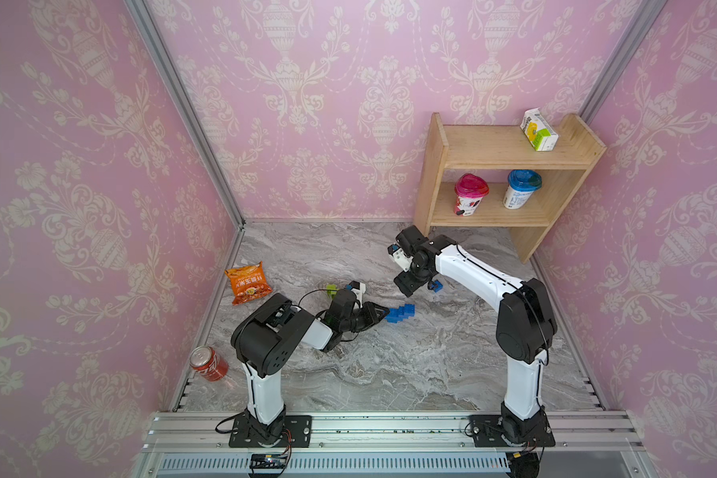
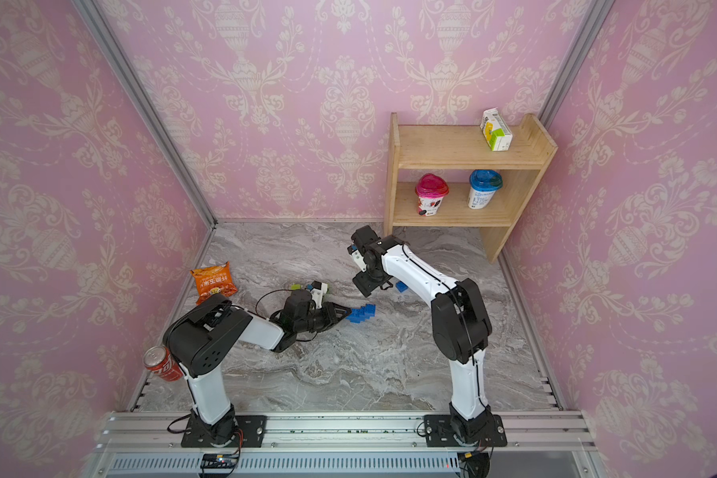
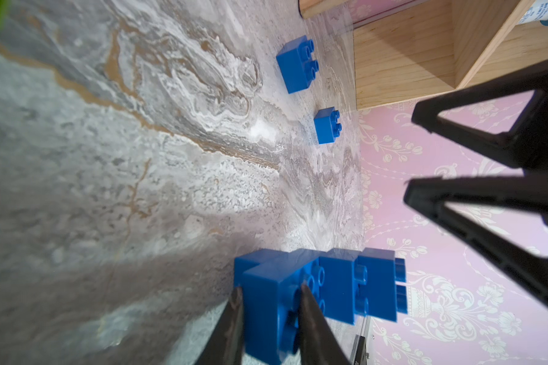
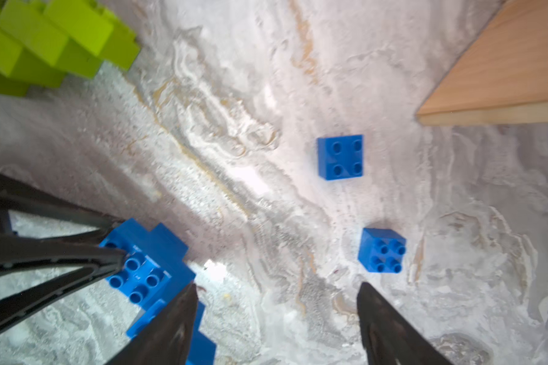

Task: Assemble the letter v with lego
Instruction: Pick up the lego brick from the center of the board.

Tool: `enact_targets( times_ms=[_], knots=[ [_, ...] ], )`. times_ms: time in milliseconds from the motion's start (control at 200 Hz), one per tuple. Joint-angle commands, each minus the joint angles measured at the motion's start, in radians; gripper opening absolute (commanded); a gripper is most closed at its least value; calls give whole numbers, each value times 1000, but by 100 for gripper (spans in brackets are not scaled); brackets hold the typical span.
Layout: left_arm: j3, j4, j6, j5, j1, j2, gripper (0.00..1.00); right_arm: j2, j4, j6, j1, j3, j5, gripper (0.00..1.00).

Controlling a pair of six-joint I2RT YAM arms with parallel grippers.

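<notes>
My left gripper (image 1: pixel 383 313) pinches one end of the blue brick chain (image 1: pixel 400 312); my right gripper (image 1: pixel 406 290) hangs wide open and empty.

My left jaws are closed tight on the end brick, one finger (image 3: pixel 310 306) on its studded face and one on the opposite face. The chain sits low over the middle of the tabletop (image 1: pixel 390 372); I cannot tell whether it rests there. Its long axis runs from my left gripper toward the right edge, slanting slightly toward the far edge, in steps, studs facing up. My right jaws touch nothing, above bare marble between the chain and two loose blue bricks (image 4: pixel 340 157), which lie nearer the wooden shelf (image 1: pixel 493 153). Lime green bricks (image 4: pixel 54 41) cluster on the chain's left-edge side.
</notes>
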Motion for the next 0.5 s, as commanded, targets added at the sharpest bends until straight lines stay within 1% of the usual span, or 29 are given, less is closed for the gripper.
enact_targets(
  times_ms=[0, 115, 175, 220, 320, 495],
  knots=[
    [-17, -87, 8, -35, -6, 14, 19, 82, -5, -59, -21, 71, 14, 77],
    [-20, -88, 8, -36, -5, 10, 19, 173, -13, -127, -46, 155, -21, 75],
    [-19, -88, 8, -37, -5, 9, 19, 205, -2, -157, -52, 183, -25, 74],
    [-18, -89, 8, -35, -5, 7, 19, 227, 0, -175, -58, 204, -50, 74],
    [-16, -93, 10, -35, -4, 4, 19, 282, -1, -205, -72, 244, -96, 74],
    [-18, -118, 22, -39, -4, -16, 19, 369, -29, -221, -109, 302, -108, 75]
  ],
)
